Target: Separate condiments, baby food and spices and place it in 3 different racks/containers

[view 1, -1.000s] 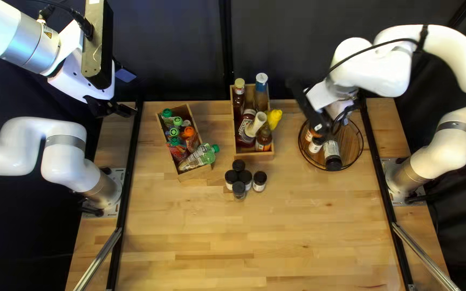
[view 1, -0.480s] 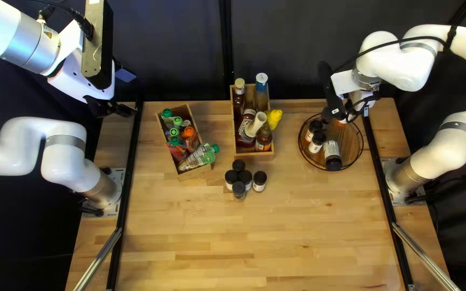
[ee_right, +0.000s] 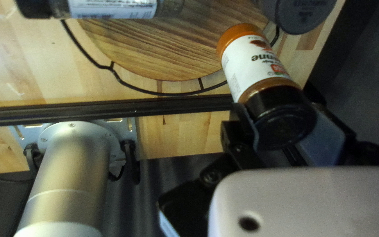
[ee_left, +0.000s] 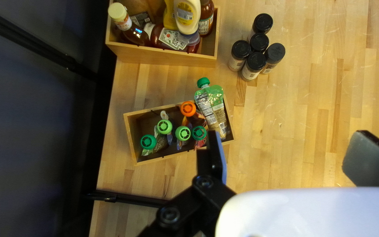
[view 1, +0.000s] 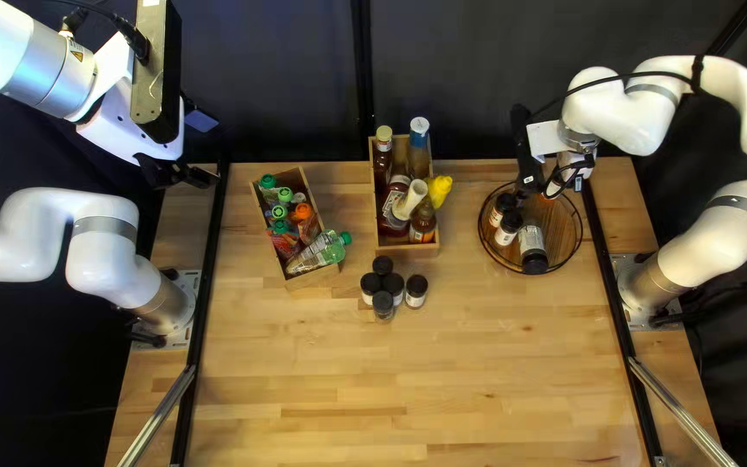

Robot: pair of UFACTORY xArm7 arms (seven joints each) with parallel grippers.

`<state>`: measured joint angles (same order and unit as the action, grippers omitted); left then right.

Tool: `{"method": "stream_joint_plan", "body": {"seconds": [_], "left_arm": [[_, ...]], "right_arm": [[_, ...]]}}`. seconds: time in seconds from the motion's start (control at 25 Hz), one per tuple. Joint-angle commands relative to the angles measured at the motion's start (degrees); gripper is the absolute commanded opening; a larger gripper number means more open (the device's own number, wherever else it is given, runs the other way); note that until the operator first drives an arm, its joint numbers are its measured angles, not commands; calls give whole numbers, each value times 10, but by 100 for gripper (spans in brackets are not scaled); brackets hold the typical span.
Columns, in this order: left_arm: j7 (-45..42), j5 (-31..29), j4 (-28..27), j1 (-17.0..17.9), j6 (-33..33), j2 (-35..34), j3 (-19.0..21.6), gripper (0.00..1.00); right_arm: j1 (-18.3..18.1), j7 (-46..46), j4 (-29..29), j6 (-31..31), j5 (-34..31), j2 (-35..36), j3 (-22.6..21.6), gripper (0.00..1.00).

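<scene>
- Right pincer (ee_right: 286, 125) is closed on the black cap of an orange-bottomed spice bottle (ee_right: 257, 66), which slants, base inward, at the far edge of the round rack (view 1: 559, 227); whether the base touches the rack cannot be told.
- Spice sorting looks to be the step in hand. Next, the robot would need to bring the bottle upright over bare wood, settle its base inside the wire rim (ee_right: 154, 93), then let go and lift straight off.
- Two spice bottles stand by the rack's left edge, and a lying bottle (view 1: 532, 246) reaches its near edge; a low sideways swing could knock them, and the rim could catch the base.
- Five black-capped spice bottles (ee_left: 259, 42) stand grouped mid-table, nearer its far edge, apparently next for the rack.
- Pouches (ee_left: 213, 109) fill the left box (view 1: 315, 278); condiments (view 1: 396, 203) fill the middle one, with a yellow bottle (view 1: 440, 190) leaning over its right edge. Both groups look sorted.
- Left pincer (ee_left: 288, 138) is spread, with nothing pinched, out of the way.
</scene>
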<state>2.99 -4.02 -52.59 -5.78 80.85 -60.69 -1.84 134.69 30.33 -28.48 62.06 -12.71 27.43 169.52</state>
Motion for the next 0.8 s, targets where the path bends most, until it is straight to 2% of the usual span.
{"method": "stream_joint_plan", "body": {"seconds": [0.04, 0.32, 0.36, 0.4, 0.44, 0.48, 0.52, 0.8], "left_arm": [[0, 0, 0, 0, 0, 0, 0, 100], [0, 0, 0, 0, 0, 0, 0, 100], [0, 0, 0, 0, 0, 0, 0, 100], [0, 0, 0, 0, 0, 0, 0, 100], [0, 0, 0, 0, 0, 0, 0, 100], [0, 0, 0, 0, 0, 0, 0, 100], [0, 0, 0, 0, 0, 0, 0, 100], [0, 0, 0, 0, 0, 0, 0, 100]], "right_arm": [[-2, -6, 3, -12, -3, -16, -2, 0], [-1, -10, 2, -24, -5, -41, -7, 2], [-1, -10, 1, -25, -6, -44, -7, 9], [-1, -11, 1, -26, -6, -47, -8, 28], [-1, -11, -1, -26, -6, -51, -9, 55], [-1, -11, -2, -26, -6, -53, -9, 71], [0, -9, -3, -25, -7, -54, -9, 83], [5, 1, 2, -11, -4, -34, -8, 96]]}}
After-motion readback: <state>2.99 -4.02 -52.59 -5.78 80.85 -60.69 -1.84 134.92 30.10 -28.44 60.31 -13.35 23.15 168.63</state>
